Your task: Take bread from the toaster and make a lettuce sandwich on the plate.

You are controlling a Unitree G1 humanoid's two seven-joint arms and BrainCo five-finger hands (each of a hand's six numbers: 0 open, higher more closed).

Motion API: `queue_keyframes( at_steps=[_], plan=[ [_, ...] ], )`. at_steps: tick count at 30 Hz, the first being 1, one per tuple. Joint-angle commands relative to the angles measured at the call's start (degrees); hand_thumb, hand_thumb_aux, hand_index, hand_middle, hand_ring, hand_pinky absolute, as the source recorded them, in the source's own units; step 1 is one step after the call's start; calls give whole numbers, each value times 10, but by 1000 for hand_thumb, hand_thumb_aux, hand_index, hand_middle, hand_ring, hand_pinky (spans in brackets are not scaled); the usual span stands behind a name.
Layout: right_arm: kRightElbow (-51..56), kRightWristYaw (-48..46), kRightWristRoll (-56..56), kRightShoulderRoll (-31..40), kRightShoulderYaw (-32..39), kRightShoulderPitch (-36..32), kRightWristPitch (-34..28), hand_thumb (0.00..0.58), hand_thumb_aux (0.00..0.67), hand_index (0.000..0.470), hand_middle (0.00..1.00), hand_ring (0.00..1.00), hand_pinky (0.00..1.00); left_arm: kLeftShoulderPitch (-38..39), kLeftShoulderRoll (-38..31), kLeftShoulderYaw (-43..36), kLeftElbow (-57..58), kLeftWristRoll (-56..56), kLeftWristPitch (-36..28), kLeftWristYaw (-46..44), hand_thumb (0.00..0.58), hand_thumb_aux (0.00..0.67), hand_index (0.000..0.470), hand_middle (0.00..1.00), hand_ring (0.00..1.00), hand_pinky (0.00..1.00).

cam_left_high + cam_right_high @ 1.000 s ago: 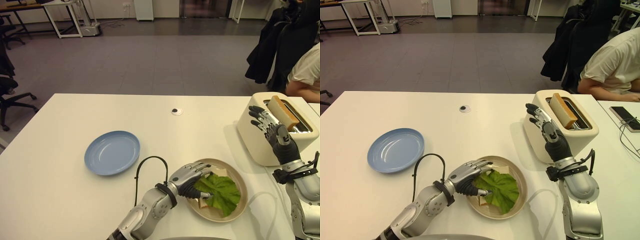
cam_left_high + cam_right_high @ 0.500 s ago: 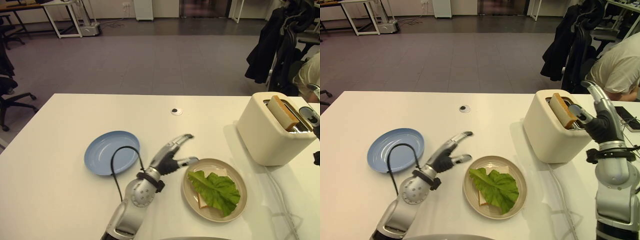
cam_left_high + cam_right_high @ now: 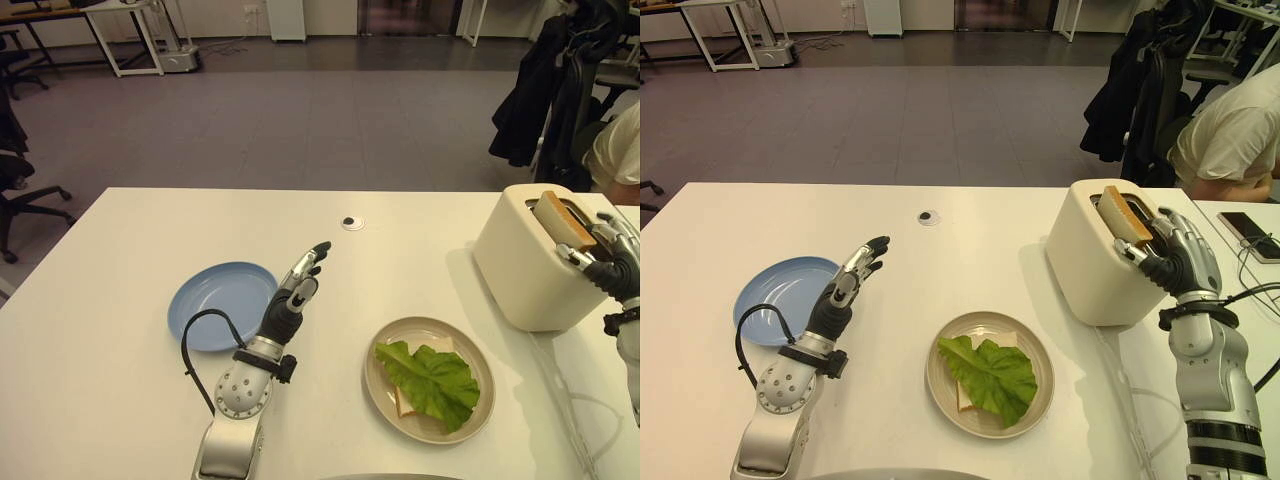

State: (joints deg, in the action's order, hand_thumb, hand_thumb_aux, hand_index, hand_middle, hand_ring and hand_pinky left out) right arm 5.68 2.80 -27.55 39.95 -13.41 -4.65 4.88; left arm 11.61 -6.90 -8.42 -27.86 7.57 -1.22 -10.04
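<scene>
Main risk: the bread slice (image 3: 1127,213) stands tilted in the toaster (image 3: 1090,275). A shallow, one-sided pinch could let it slip back into the slot or fall onto the desk (image 3: 940,260).
Second risk: a slice set down off-centre could push the lettuce (image 3: 995,375) off the lower slice (image 3: 1006,339) on the tan plate (image 3: 931,378).
Right hand (image 3: 1177,262): at the toaster's top, against the slice's near end, forearm upright below it. I cannot tell whether it grips.
Left hand (image 3: 840,295): raised above the desk between the blue plate (image 3: 770,300) and the tan plate, fingers straight and wide, holding nothing.
</scene>
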Motion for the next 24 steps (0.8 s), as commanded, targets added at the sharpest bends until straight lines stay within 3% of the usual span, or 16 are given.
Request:
queue_keyframes(
  at_steps=[1,9,18,21,24],
  plan=[
    [10,-1,-6,-8,24,-3,0,580,670,470,0,0,0,6,-2,-2,-2,5,3,6,0,0,0,0,0,0],
    [-33,9,9,-3,13,-12,4,580,670,470,0,0,0,15,0,-16,-4,18,11,19,0,0,0,0,0,0],
    [-138,56,121,-18,-122,-70,33,580,670,470,0,0,0,15,3,-25,-1,19,16,30,0,0,0,0,0,0],
    [-184,18,197,-39,-128,-74,14,580,670,470,0,0,0,15,3,-28,-2,19,17,30,0,0,0,0,0,0],
    [-259,-50,305,-57,-112,-66,-46,580,670,470,0,0,0,14,1,-30,-5,18,16,30,0,0,0,0,0,0]
  ],
)
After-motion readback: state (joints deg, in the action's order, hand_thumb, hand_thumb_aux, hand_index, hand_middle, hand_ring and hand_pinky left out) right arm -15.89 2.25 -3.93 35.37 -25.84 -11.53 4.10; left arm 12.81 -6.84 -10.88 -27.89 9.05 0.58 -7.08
